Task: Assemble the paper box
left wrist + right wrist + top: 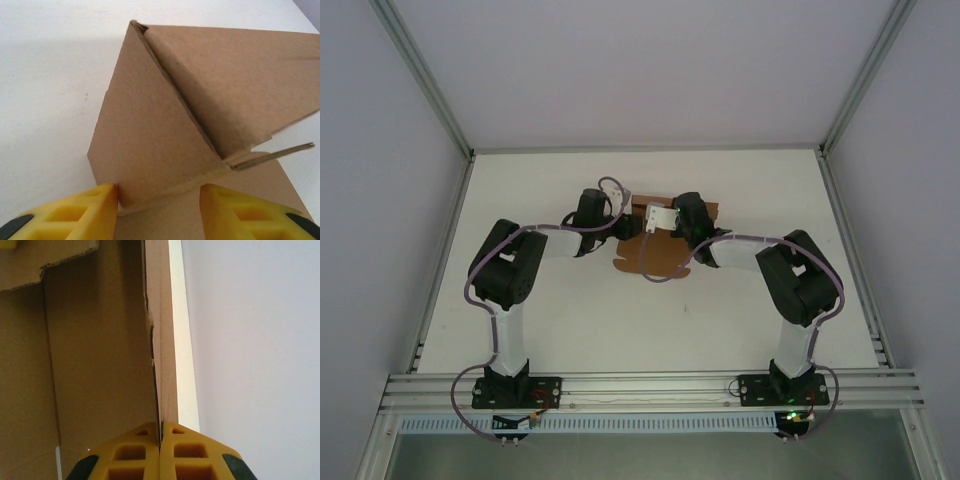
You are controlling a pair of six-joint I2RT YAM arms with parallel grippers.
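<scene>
A white table (750,330) with a matte, evenly lit top stands in a booth of plain pale grey walls: a back wall (650,70), a left wall (375,220) and a right wall (915,200). Slim metal posts (425,80) rise from the two far corners where the walls meet, and a ribbed metal rail (650,385) runs along the table's near edge. Below the rail lies a dull grey surface (650,455), and the soft light casts only faint shadows on the tabletop.
</scene>
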